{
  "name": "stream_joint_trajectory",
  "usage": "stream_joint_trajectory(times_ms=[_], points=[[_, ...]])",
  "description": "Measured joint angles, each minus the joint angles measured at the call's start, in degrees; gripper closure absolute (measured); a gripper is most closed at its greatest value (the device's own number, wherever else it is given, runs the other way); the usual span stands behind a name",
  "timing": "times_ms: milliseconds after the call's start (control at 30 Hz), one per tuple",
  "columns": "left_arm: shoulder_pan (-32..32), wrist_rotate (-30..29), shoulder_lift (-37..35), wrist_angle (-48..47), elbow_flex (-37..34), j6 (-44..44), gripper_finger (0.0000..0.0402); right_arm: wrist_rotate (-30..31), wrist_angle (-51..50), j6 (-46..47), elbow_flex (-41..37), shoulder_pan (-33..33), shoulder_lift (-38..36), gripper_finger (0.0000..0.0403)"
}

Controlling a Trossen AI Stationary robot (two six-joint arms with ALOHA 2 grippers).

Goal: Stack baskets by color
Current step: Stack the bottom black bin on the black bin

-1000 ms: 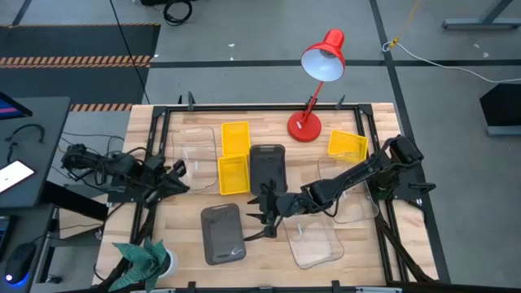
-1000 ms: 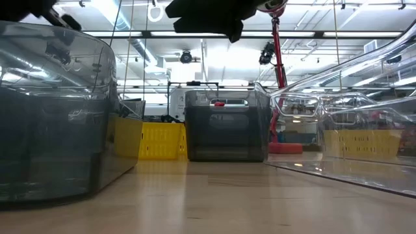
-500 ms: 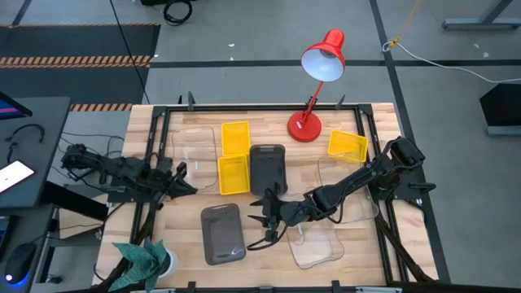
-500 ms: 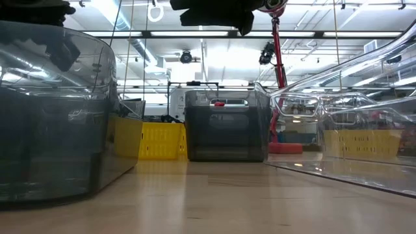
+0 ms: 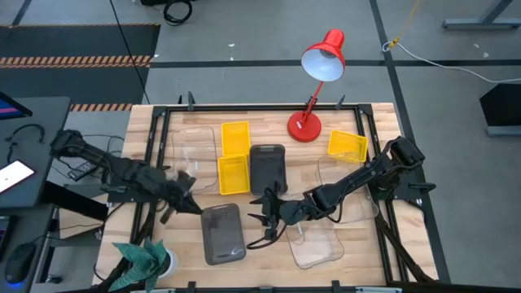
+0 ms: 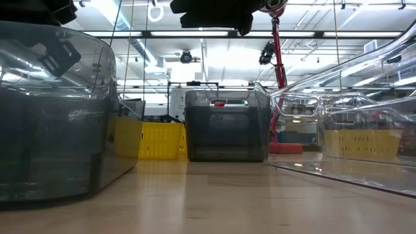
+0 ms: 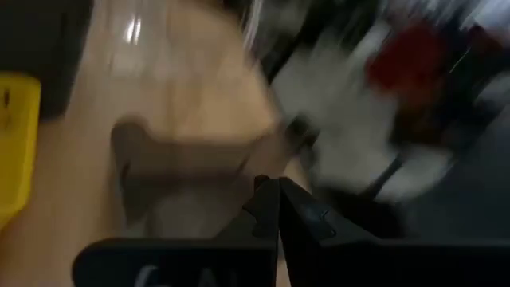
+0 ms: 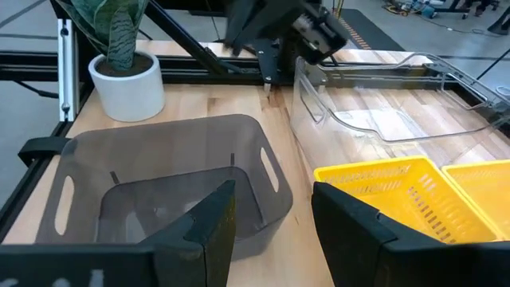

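Note:
Two dark-grey baskets rest on their bases on the table, one near the front (image 5: 222,233) and one mid-table (image 5: 268,168). Three yellow baskets (image 5: 234,174) (image 5: 235,138) (image 5: 348,146) and three clear ones (image 5: 194,146) (image 5: 316,242) (image 5: 346,191) lie around them. My left gripper (image 5: 190,204) is shut and empty, just left of the near grey basket's far corner. My right gripper (image 5: 263,221) hangs open between the near grey basket (image 8: 159,183) and the near clear one, with nothing between its fingers.
A red desk lamp (image 5: 313,89) stands at the table's far edge. A potted plant (image 5: 146,259) sits at the near left corner. A black frame (image 5: 269,107) runs around the tabletop. Bare wood shows between the near grey basket and the yellow ones.
My left gripper has swung from beside the far-left clear basket toward the table's near edge and to the right, ending close to the near grey basket. The baskets have stayed where they were.

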Motion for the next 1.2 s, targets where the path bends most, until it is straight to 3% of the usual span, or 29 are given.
stream_joint_trajectory(times_ms=[133, 233, 433, 600, 767, 1000, 1200], points=[[-0.3, -1.5, 9.1, -18.4, 10.3, 7.3, 0.0392, 0.0, 0.0, -1.1, 0.0, -0.6, 0.0, 0.0234], [-0.3, -3.0, 14.6, -26.4, 15.6, 9.7, 0.0392, 0.0, 0.1, -1.3, 0.0, -0.8, 0.0, 0.0234], [0.1, -4.2, 21.3, -28.1, 20.8, 12.3, 0.0362, 0.0, 0.2, -1.6, 0.0, -0.8, 0.0, 0.0234], [1.5, -9.2, 26.9, -30.5, 23.9, 10.8, 0.0313, -0.1, 0.6, -1.8, 0.0, -0.7, 0.0, 0.0234], [2.5, -9.3, 33.9, -31.1, 27.1, 12.1, 0.0272, -0.1, 0.6, -2.0, 0.0, -0.7, 0.0, 0.0234], [2.6, -10.6, 43.3, -35.6, 33.1, 12.9, 0.0264, 0.0, -1.5, -2.0, 0.0, -0.7, -0.1, 0.0234], [2.7, -10.5, 49.2, -36.8, 34.1, 13.8, 0.0264, 1.6, -5.6, -1.2, 0.1, -0.6, -2.4, 0.0234]])
